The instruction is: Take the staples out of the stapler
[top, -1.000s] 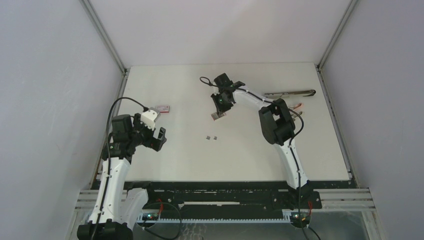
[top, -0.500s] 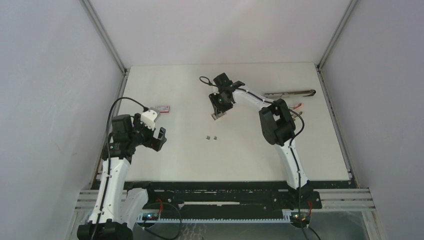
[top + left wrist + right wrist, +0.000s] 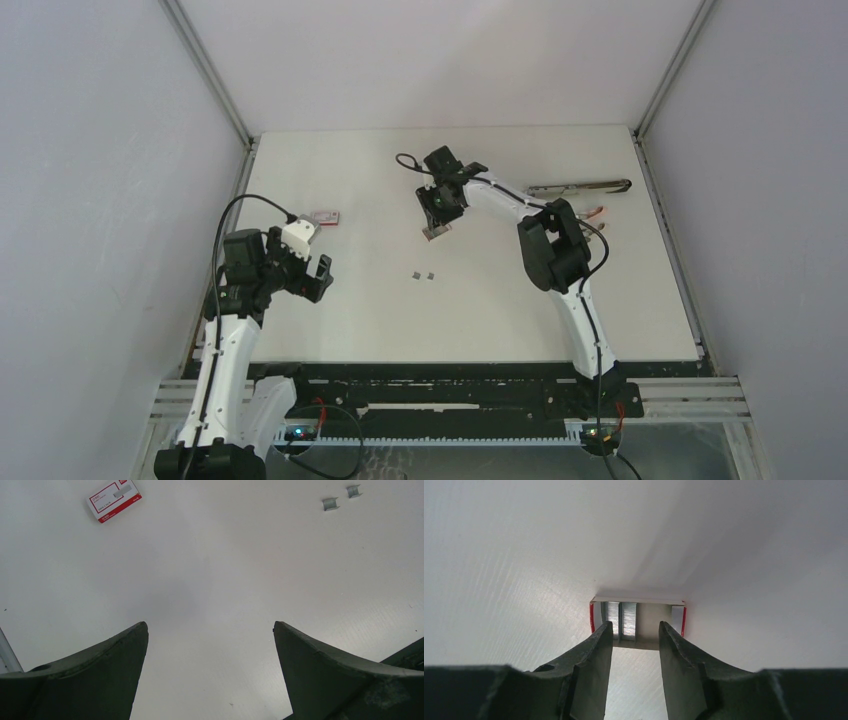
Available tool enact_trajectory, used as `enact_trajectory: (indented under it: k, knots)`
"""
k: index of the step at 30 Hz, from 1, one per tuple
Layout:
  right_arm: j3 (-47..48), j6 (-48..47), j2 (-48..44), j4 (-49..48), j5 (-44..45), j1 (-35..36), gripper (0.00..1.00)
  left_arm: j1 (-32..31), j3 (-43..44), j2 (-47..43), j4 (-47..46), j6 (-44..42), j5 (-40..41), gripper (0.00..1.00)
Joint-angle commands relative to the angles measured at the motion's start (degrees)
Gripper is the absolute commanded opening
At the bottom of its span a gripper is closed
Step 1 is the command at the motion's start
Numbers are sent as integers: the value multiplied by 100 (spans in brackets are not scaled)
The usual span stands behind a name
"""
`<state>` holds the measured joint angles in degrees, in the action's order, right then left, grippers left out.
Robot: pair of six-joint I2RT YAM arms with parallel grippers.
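- Top view: L gripper [image 3: 318, 279] hangs over the table [image 3: 350, 330], fingers apart, nothing btwn them. A closed red-and-white box [image 3: 325, 216] sits just beyond it. The staples [image 3: 423, 274], two tiny grey bits, lie off to its right, well clear of it.
- Same view: R gripper [image 3: 437, 222] is out over mid-table w/ its tips at a small open box [image 3: 431, 234]. The staples are near it, on the side toward the arm bases. The stapler [image 3: 580, 187], long, thin and dark, lies well off to its right, near the table's far edge.
- L wrist view: fingers [image 3: 115, 650] are wide apart w/ only bare table btwn them. The staples [image 3: 330, 503] lie far ahead, beyond the right-hand finger, side by side and not touching. The closed box [image 3: 114, 499] lies flat, far ahead and to the left.
- R wrist view: fingers [image 3: 594, 650] are only a narrow gap apart, not touching each other. The tips sit at the near edge of the open box [image 3: 651, 620], which is wider than the gap and shows past both fingers. It has red side walls, w/ silvery rows [image 3: 621, 617] packed in its left part. Can't tell if the fingers are pinching the box or just over it.
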<state>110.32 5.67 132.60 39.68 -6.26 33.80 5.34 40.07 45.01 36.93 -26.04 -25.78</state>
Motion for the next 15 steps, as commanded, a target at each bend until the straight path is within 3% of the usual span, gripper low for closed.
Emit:
enact_trajectory:
  k: [1, 9, 15]
  knots:
    - [154, -75, -426, -83, 63, 28, 38, 48, -96, -13, -164, 11, -109, 100]
    - [-73, -391, -865, -136, -18, 277, 43, 50, -96, -1, -163, 11, -111, 100]
    - [-932, -1194, -1490, -490, -279, 542, 43, 53, -96, -46, -168, 11, -103, 100]
